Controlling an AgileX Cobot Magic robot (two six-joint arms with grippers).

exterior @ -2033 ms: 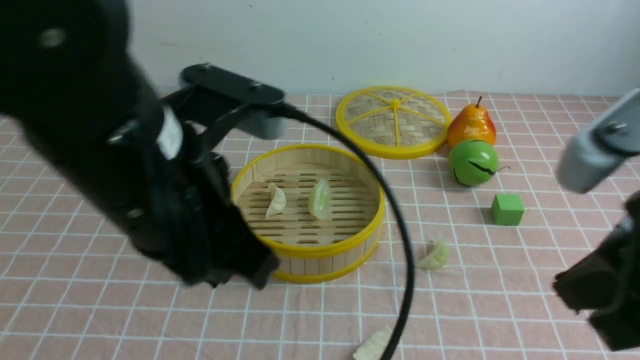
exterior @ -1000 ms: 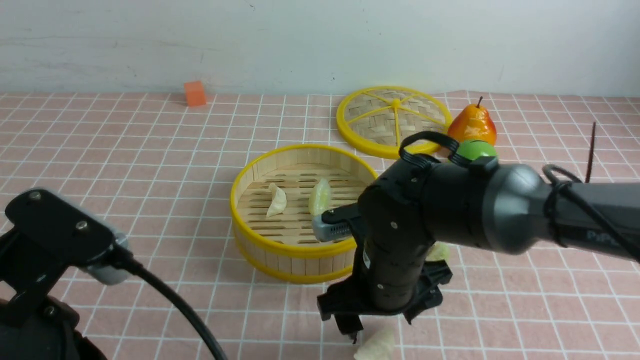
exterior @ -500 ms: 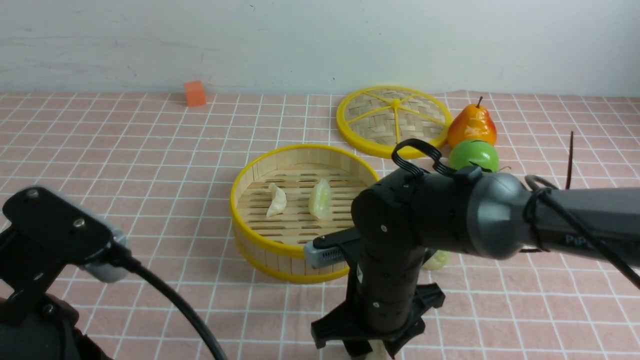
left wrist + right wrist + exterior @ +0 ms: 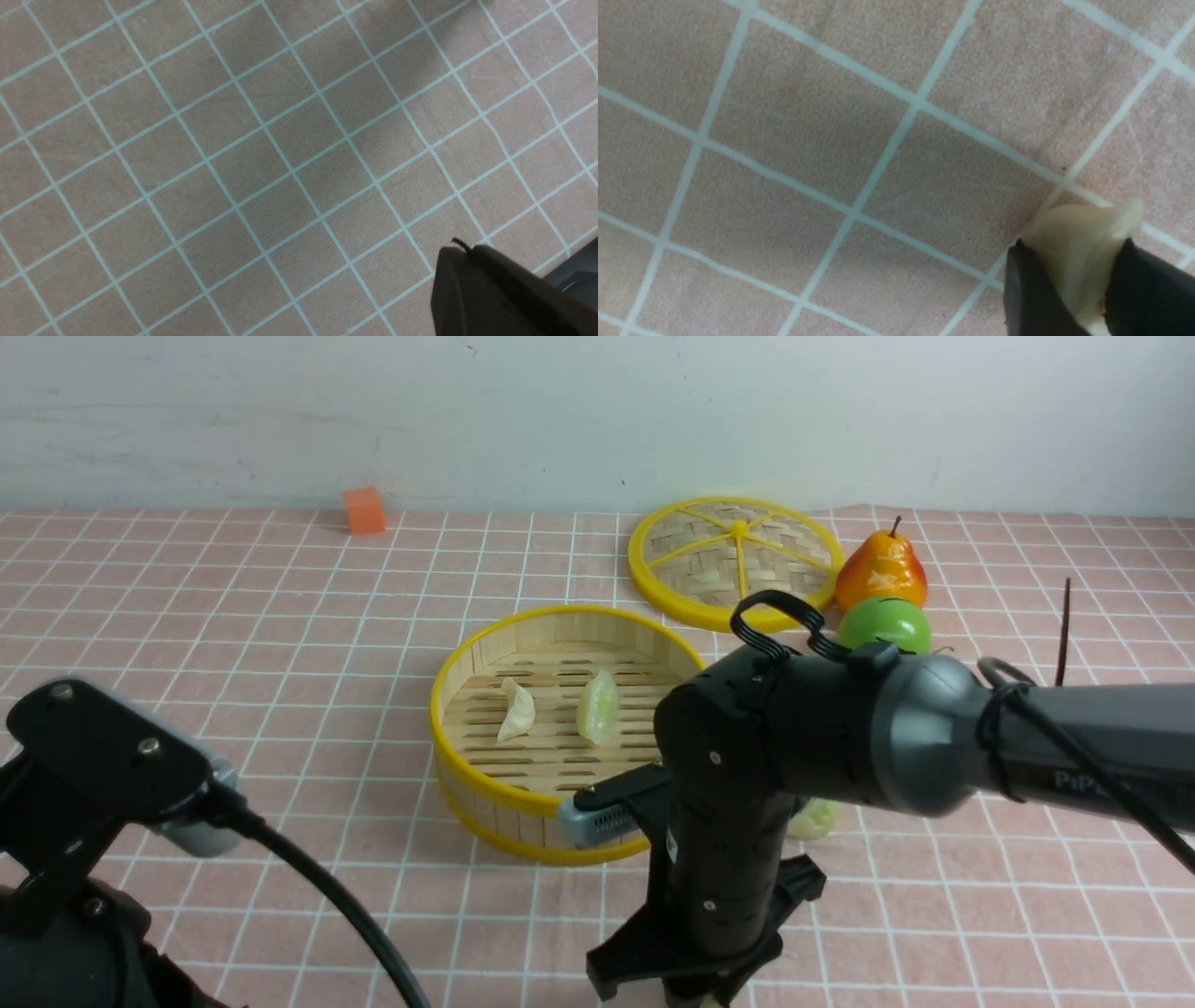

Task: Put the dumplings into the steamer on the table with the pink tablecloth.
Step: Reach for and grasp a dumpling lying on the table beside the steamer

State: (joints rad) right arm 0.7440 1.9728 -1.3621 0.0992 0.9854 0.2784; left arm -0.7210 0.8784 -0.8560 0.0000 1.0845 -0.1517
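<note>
The steamer [image 4: 485, 798] stands mid-table on the pink tablecloth [image 4: 280, 616]. Two dumplings [image 4: 514, 709] [image 4: 597, 707] lie on its slatted floor. A third dumpling [image 4: 820, 819] lies on the cloth to the steamer's right, partly hidden by my right arm. My right gripper [image 4: 698, 997] points down at the table's front edge. In the right wrist view the right gripper [image 4: 1073, 275] is shut on the fourth dumpling [image 4: 1080, 238], which touches the cloth. My left gripper [image 4: 460, 252] is shut and empty over bare cloth; its arm [image 4: 103, 784] sits at the front left.
The flat woven lid [image 4: 736, 563] lies behind the steamer. A pear [image 4: 881, 571] and a green ball [image 4: 887, 623] stand to the lid's right. An orange cube [image 4: 363, 511] sits by the back wall. My right arm [image 4: 934, 737] crosses the front right.
My left arm has pulled back from the steamer to the front left. My right arm has swung in, come down and closed on the dumpling at the front edge.
</note>
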